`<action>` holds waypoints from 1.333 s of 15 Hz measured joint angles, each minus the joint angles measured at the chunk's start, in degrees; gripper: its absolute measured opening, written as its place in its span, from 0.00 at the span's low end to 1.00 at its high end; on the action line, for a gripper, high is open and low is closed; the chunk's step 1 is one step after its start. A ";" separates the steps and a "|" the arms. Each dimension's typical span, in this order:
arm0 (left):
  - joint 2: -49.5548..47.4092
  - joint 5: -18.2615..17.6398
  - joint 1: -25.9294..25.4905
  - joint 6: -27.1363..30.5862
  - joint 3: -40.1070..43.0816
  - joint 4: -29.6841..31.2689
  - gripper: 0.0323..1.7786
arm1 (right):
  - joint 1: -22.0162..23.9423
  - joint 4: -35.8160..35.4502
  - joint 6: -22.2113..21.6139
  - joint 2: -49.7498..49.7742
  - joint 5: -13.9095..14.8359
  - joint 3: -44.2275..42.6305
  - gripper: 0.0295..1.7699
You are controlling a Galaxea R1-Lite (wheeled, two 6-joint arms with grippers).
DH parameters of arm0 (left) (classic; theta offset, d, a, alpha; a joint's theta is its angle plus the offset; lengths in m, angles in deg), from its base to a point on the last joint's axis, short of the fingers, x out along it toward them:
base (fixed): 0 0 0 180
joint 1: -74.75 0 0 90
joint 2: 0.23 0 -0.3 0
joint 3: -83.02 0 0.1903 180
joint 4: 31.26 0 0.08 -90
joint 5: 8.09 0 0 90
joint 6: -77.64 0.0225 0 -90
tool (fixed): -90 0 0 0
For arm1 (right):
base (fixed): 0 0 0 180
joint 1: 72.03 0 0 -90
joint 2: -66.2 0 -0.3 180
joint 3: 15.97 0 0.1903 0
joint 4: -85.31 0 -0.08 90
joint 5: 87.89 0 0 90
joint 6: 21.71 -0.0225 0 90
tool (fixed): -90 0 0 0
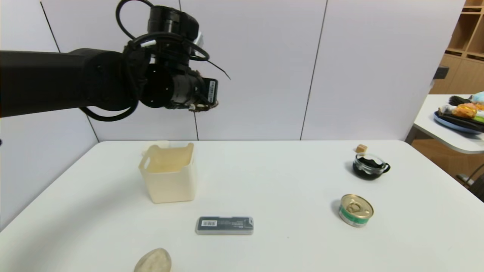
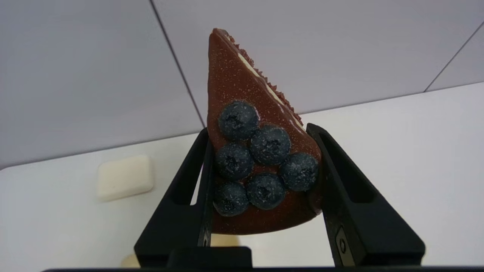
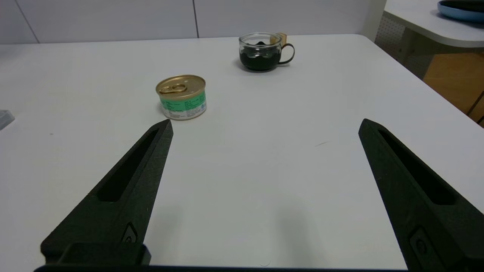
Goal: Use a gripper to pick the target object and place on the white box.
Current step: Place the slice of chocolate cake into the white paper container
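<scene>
**Carrying the cake slice high above the bin**

Hovering left of centre, high over the table, the black left gripper point(image 2: 261, 170) with its cables and barcode label is clenching the small triangular toy cake slice point(image 2: 257, 158), its chocolate top and dark berries facing the wrist camera, the wide end pinched between both fingers and the point sticking out past the tips. Below it and slightly nearer is sitting the cream-white square plastic bin point(image 1: 169, 172) with cut-out handles, open side up. A grey rectangular case point(image 1: 224, 225) is lying near and to the right of the bin; farther right, a gold-lidded tin point(image 1: 355, 210) and a glass cup point(image 1: 369, 166) are standing. The right gripper point(image 3: 264, 132) is idling low over the right of the table, fingers spread wide and holding nothing.

Judging from here, the risks are these: letting go from this height could send the slice bouncing off the bin's rim onto the table, and the grip on tapered sides may be letting the slice slip or rotate during descent.
</scene>
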 joint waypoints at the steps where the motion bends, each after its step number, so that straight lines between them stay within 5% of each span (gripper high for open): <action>1: -2.16 0.06 -0.65 0.07 3.19 0.22 0.45 | 0.00 0.00 0.00 0.00 -0.02 0.00 0.96; 11: -17.54 -0.02 -6.51 -0.22 30.99 5.18 0.45 | 0.00 0.02 0.05 0.00 -0.02 0.00 0.96; 20: -12.79 -2.10 -6.49 -0.45 33.40 11.09 0.45 | 0.00 0.04 0.05 0.00 -0.02 0.00 0.96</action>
